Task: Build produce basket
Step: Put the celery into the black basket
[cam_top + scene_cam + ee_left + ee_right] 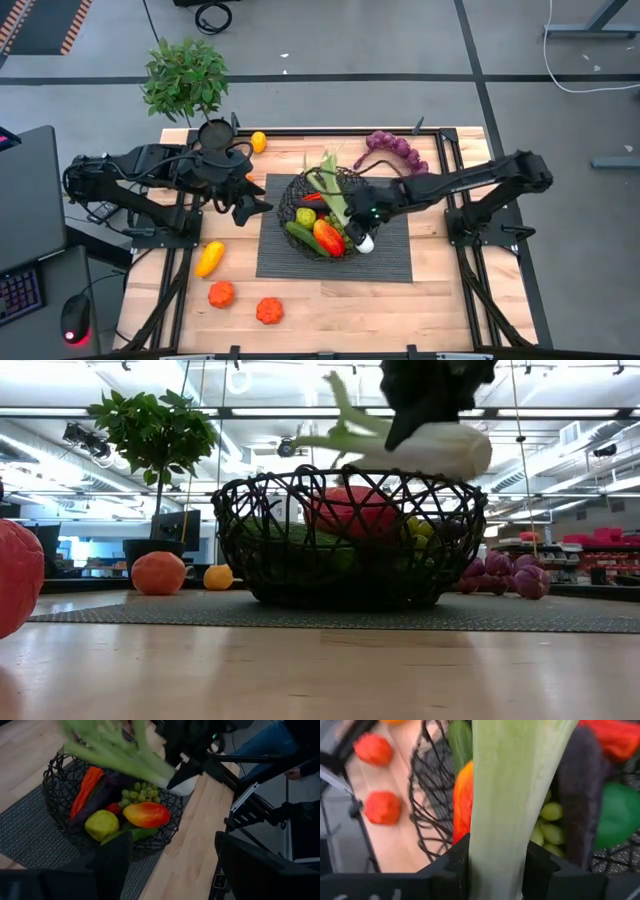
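Right gripper (pixel 362 222) clamped; left gripper (pixel 252 205) apart

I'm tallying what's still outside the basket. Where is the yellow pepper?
In the high view, the yellow pepper lies on bare wood on the table's left side, left of the grey mat, just above the two tomatoes.

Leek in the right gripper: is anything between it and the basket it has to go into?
Nothing visible blocks it. The right gripper holds the leek over the open basket; only produce already inside, such as the green grapes, lies beneath. The left gripper waits beside the basket.
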### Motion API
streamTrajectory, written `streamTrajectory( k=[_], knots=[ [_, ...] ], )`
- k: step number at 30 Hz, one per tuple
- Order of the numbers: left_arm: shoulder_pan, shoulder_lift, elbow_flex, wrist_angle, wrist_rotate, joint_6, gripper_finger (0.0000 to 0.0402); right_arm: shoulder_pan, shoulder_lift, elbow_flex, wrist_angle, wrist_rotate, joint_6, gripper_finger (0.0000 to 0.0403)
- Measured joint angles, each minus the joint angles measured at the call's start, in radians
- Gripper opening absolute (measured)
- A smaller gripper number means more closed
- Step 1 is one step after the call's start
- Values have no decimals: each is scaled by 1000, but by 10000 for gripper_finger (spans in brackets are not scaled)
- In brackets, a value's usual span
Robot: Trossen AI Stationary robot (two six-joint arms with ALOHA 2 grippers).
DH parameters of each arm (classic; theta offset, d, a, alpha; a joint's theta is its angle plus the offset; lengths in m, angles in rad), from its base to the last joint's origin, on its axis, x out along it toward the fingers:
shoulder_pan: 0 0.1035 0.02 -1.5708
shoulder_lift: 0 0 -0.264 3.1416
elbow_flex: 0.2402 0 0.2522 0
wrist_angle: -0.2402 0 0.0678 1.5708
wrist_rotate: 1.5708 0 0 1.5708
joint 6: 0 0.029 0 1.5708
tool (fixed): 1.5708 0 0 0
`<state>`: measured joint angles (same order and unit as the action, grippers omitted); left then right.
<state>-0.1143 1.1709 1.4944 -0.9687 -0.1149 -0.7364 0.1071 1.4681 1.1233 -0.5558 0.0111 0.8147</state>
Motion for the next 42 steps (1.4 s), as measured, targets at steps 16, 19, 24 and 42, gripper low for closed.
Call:
streamTrajectory(
  k=[16, 19, 24, 42],
  knots=[
    [0, 0, 0, 0, 0, -1, 288, -61, 58, 0, 109, 71, -77, 234],
    [0, 0, 0, 0, -1, -2, 288, -71, 53, 0, 108, 17, -79, 247],
    [0, 0, 0, 0, -1, -2, 288, -63, 53, 0, 81, -30, -76, 258],
    [0, 0, 0, -1, -1, 55, 288, 22, 53, 0, -62, -46, 49, 259]
  ],
)
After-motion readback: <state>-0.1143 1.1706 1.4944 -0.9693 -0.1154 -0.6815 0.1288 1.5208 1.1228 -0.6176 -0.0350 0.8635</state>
